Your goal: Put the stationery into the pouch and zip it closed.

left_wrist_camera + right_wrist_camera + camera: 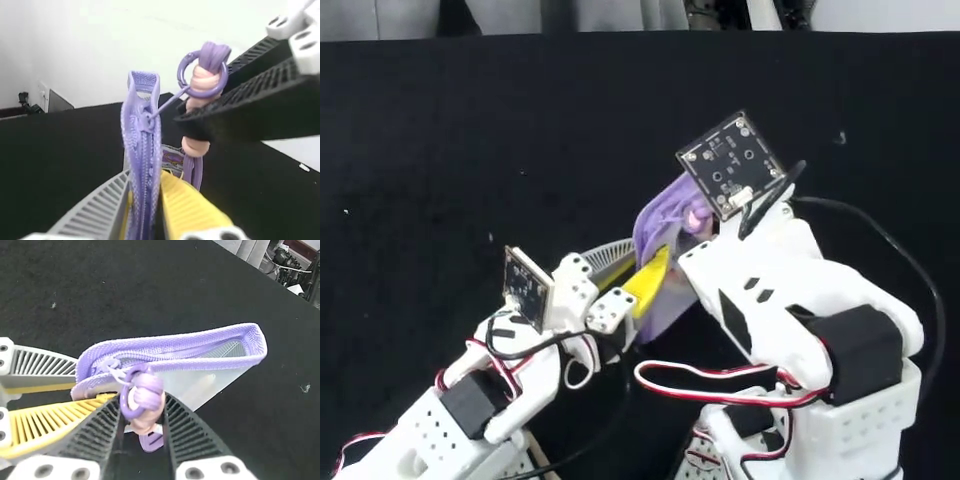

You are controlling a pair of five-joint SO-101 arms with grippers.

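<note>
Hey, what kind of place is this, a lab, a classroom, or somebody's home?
Probably a robotics lab or workshop bench: a black-covered table, a white left arm and right arm holding a purple pouch, cables and gear beyond it.

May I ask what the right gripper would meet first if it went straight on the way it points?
Most likely the purple pouch: its zipper edge lies right beyond the charm that the right gripper grips.
</note>
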